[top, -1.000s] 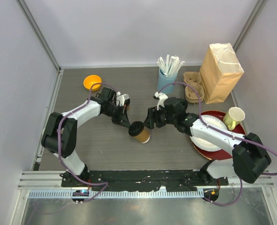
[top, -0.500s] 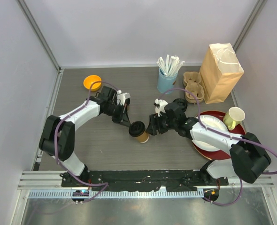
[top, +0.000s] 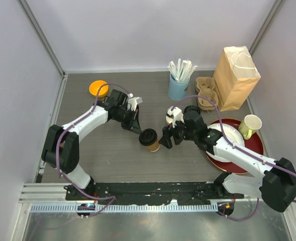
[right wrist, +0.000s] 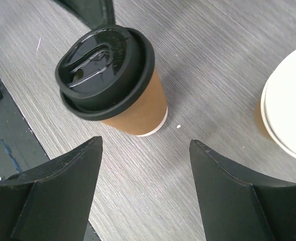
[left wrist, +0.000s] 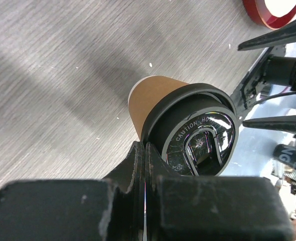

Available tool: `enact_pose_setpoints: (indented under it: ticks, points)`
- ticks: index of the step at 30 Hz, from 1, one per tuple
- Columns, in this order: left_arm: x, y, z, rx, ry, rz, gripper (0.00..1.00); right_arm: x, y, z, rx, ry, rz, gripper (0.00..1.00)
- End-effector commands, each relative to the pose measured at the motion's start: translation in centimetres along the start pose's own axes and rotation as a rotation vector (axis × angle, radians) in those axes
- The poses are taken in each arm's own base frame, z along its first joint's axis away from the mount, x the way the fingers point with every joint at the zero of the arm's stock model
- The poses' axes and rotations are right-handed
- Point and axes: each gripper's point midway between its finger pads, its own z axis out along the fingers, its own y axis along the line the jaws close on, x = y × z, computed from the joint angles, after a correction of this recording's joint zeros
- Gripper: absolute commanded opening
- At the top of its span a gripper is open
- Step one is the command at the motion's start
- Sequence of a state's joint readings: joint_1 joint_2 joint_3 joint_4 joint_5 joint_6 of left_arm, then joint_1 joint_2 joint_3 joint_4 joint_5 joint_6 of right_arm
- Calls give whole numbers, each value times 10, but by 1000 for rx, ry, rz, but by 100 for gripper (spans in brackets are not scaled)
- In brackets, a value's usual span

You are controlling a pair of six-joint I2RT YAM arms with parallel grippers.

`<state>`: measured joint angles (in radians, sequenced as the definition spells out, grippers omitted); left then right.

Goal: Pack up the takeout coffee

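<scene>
Takeout coffee cup [top: 149,140] — lidded, on the counter [top: 108,155], not yet packed — stands between left end effector [top: 139,130], pressed together at its 11 o'clock, and right end effector [top: 165,139], spread at 3 o'clock; cardboard cup carrier [top: 205,95] lies toward 1 o'clock.

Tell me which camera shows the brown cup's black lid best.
Right wrist: the whole lid shows, unobstructed, from above. Left wrist shows it close, lettering legible, but its near edge sits behind the left gripper. Top external shows it small.
</scene>
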<state>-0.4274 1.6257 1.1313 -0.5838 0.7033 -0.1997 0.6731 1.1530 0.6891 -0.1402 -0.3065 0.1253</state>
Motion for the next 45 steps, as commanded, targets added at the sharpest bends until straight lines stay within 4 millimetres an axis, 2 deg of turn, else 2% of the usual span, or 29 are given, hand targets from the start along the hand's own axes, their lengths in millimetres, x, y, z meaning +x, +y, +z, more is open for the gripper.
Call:
enact_pose_setpoints:
  ticks: [1,5,8,15,22,23,24,27,29,31,32,35,37,38,40,45]
  points:
    - [-17,-5,-12,-51,-16,120,0,-25,15,-12,-71,-100,-209,76]
    - [-22,1,-18,-131,3,218,0,-48,31,-16,-98,-181,-353,78]
    - [-21,10,-21,-215,47,293,0,-57,29,-16,-81,-180,-371,78]
    - [-12,20,-22,-303,137,360,0,-58,27,-14,-68,-189,-360,78]
    - [5,23,-6,-251,240,327,0,-52,30,-4,-109,-161,-352,79]
    - [4,21,-7,-246,235,327,2,-53,34,-3,-129,-161,-353,79]
    - [0,19,-8,-242,222,328,9,-50,33,3,-137,-144,-347,79]
    - [-8,11,-13,-236,185,348,22,-58,40,9,-171,-147,-376,80]
    - [-12,3,-20,-231,159,367,25,-65,44,16,-183,-149,-395,82]
    - [-14,-3,-23,-220,140,375,30,-64,47,22,-209,-133,-411,83]
    - [-16,-5,-24,-217,130,377,33,-69,50,22,-218,-141,-421,87]
    - [-17,-8,-29,-213,116,383,43,-65,59,31,-248,-109,-470,90]
    - [-19,-8,-32,-211,106,379,45,-65,70,35,-280,-80,-511,91]
    - [-19,-7,-33,-212,103,372,47,-59,70,42,-287,-44,-509,91]
    - [-22,-4,-36,-211,92,361,49,-61,73,45,-288,-13,-508,91]
    - [-22,6,-32,-209,95,339,51,-61,60,62,-237,18,-500,92]
